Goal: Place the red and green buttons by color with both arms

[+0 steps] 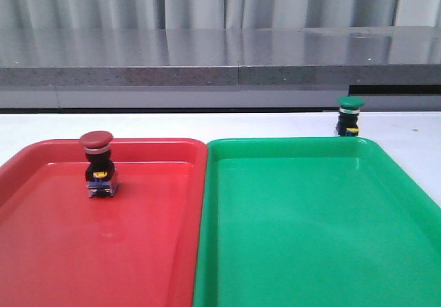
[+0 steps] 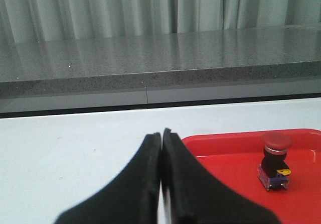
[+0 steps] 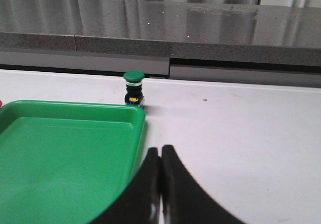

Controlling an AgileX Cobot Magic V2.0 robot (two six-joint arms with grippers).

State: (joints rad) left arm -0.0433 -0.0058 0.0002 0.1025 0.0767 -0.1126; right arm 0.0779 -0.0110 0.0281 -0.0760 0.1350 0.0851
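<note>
The red button (image 1: 98, 164) stands upright inside the red tray (image 1: 41, 252), toward its far end; the left wrist view shows the red button (image 2: 275, 160) there too. On the white table just beyond the far right corner of the green tray (image 1: 310, 252) stands the green button (image 1: 349, 116), also seen as the green button (image 3: 133, 87) in the right wrist view. My left gripper (image 2: 161, 132) is shut and empty, beside the red tray's near corner. Shut on nothing, my right gripper (image 3: 160, 148) hangs by the green tray's (image 3: 60, 148) edge. Neither arm shows in the front view.
The two trays lie side by side, edges touching, on a white table (image 1: 207, 124). A grey stone ledge (image 1: 220, 66) and a curtain run along the back. Bare table lies right of the green tray (image 3: 241, 133).
</note>
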